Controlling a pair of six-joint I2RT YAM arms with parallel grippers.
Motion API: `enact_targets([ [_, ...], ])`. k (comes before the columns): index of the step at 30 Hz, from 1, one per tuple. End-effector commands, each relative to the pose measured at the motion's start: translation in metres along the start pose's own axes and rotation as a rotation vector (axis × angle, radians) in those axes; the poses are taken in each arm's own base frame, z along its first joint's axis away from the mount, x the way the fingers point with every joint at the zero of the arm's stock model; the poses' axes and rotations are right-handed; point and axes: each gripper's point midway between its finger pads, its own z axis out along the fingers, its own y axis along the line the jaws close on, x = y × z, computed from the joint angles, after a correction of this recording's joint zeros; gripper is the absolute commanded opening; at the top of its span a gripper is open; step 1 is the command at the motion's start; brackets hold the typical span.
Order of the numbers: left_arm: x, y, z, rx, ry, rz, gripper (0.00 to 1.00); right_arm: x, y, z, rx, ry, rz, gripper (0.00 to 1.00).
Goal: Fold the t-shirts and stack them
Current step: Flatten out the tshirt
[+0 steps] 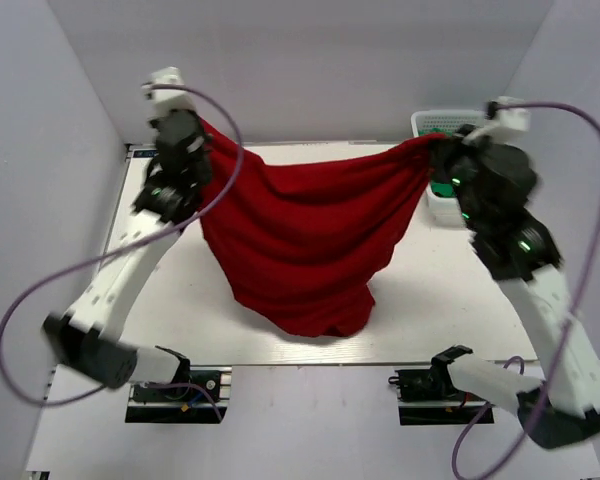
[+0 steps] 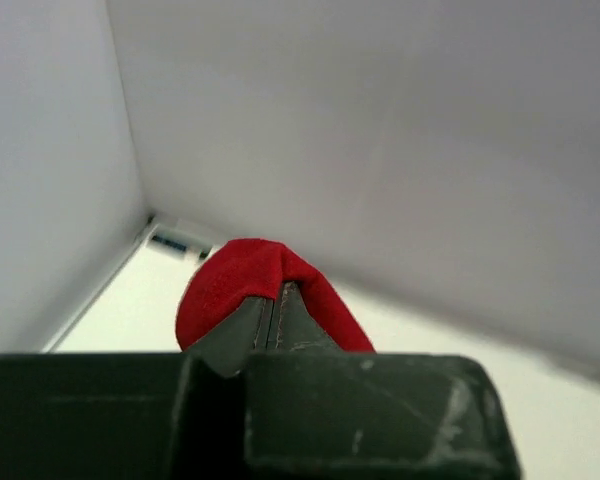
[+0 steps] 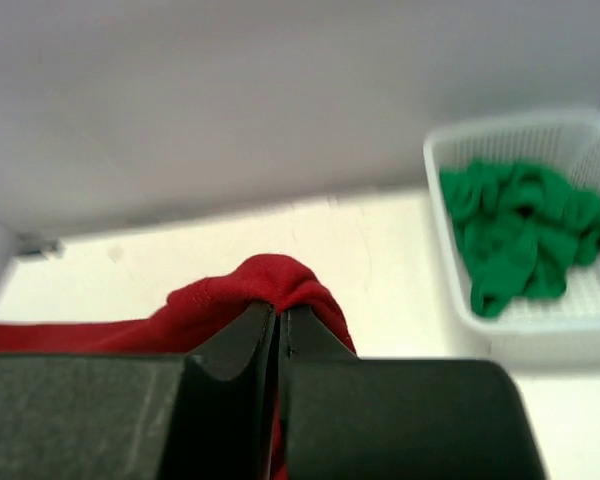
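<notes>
White flat table (image 1: 190,325), pale wall panels close on its left, far and right sides. Far right corner: white lattice basket (image 1: 442,120) stands upright on the surface, close to the right wall. Green t-shirts (image 3: 520,230) lie crumpled inside it, carried by the basket, not by the tabletop. Centre, toward the near edge: the bunched lower end of the red t-shirt (image 1: 310,240) appears to rest on the surface in a loose heap. The rest of that cloth is up off the table, spread left to right above it. Heap and basket are well apart. Small dark fitting (image 3: 35,243) at the far left corner - too small to identify.
</notes>
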Motion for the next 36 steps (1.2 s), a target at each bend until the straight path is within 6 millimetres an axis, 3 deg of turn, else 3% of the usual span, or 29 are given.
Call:
enact_targets([
  [1,0.054,0.009,0.029,-0.124,0.07,0.067,0.0,0.058,-0.003,0.05,0.085,0.12,0.026,0.0],
  [3,0.099,0.005,0.051,-0.164,0.135,0.12,0.0,0.092,-0.008,0.071,0.118,0.196,0.007,0.0],
  [4,0.112,0.01,0.062,-0.188,0.153,0.13,0.0,0.123,-0.011,0.09,0.141,0.263,-0.015,0.0],
  [6,0.135,0.011,0.078,-0.216,0.191,0.158,0.0,0.132,-0.011,0.107,0.145,0.277,-0.014,0.0],
  [7,0.169,0.014,0.093,-0.227,0.246,0.206,0.0,0.139,-0.01,0.114,0.132,0.297,-0.013,0.0],
  [8,0.182,0.011,0.102,-0.217,0.265,0.201,0.0,0.177,-0.018,0.133,0.162,0.386,-0.031,0.0],
  [9,0.189,0.009,0.109,-0.217,0.282,0.2,0.0,0.167,-0.013,0.145,0.139,0.372,-0.014,0.0],
  [10,0.2,0.004,0.115,-0.204,0.298,0.208,0.0,0.192,-0.015,0.158,0.144,0.429,-0.025,0.0],
  [11,0.233,0.007,0.125,-0.219,0.349,0.225,0.0,0.202,-0.02,0.171,0.155,0.453,-0.029,0.0],
  [12,0.235,0.007,0.134,-0.223,0.357,0.218,0.0,0.198,-0.016,0.18,0.139,0.446,-0.022,0.0],
  [15,0.274,0.01,0.154,-0.239,0.412,0.232,0.0,0.249,-0.025,0.218,0.153,0.549,-0.039,0.0],
  [16,0.283,0.005,0.157,-0.226,0.429,0.228,0.0,0.246,-0.024,0.228,0.146,0.542,-0.043,0.0],
  [17,0.284,0.005,0.166,-0.224,0.43,0.207,0.0,0.287,-0.035,0.241,0.164,0.613,-0.055,0.0],
  [18,0.304,0.01,0.172,-0.234,0.454,0.209,0.0,0.297,-0.038,0.246,0.164,0.632,-0.058,0.0],
  [19,0.315,0.008,0.173,-0.216,0.485,0.219,0.2,0.277,-0.033,0.263,0.145,0.584,-0.046,0.0],
  [20,0.312,0.007,0.181,-0.216,0.478,0.197,0.4,0.318,-0.039,0.272,0.125,0.657,-0.044,0.0],
  [21,0.318,0.004,0.182,-0.206,0.492,0.2,0.67,0.327,-0.042,0.272,0.119,0.694,-0.048,0.21],
  [22,0.334,0.005,0.181,-0.202,0.531,0.22,0.99,0.298,-0.031,0.289,0.087,0.634,-0.025,0.49],
  [23,0.326,0.0,0.185,-0.191,0.523,0.21,1.0,0.311,-0.03,0.293,0.063,0.669,-0.012,0.73],
  [24,0.322,-0.002,0.185,-0.195,0.525,0.2,1.0,0.309,-0.025,0.294,0.042,0.686,0.012,0.9],
  [26,0.319,-0.001,0.179,-0.187,0.552,0.212,1.0,0.315,-0.026,0.283,0.04,0.711,0.002,0.9],
  [28,0.31,-0.005,0.172,-0.172,0.572,0.173,1.0,0.267,-0.013,0.273,-0.004,0.609,-0.019,0.9],
  [29,0.309,-0.003,0.163,-0.166,0.609,0.177,1.0,0.307,-0.024,0.249,0.012,0.707,-0.035,0.9],
  [30,0.291,-0.009,0.155,-0.135,0.614,0.133,1.0,0.3,-0.021,0.243,-0.01,0.691,-0.026,0.9],
  [31,0.299,-0.005,0.141,-0.131,0.66,0.136,1.0,0.259,-0.01,0.23,-0.048,0.615,-0.034,0.9],
  [32,0.3,-0.002,0.129,-0.12,0.697,0.132,1.0,0.294,-0.022,0.206,-0.031,0.706,-0.037,0.9],
  [33,0.301,-0.007,0.115,-0.087,0.723,0.131,1.0,0.278,-0.018,0.195,-0.045,0.681,-0.032,0.9],
  [35,0.301,-0.003,0.076,-0.063,0.769,0.104,1.0,0.302,-0.027,0.157,-0.027,0.757,-0.023,0.9],
  [36,0.306,-0.009,0.059,-0.011,0.821,0.06,1.0,0.292,-0.017,0.144,-0.08,0.75,-0.001,0.9],
])
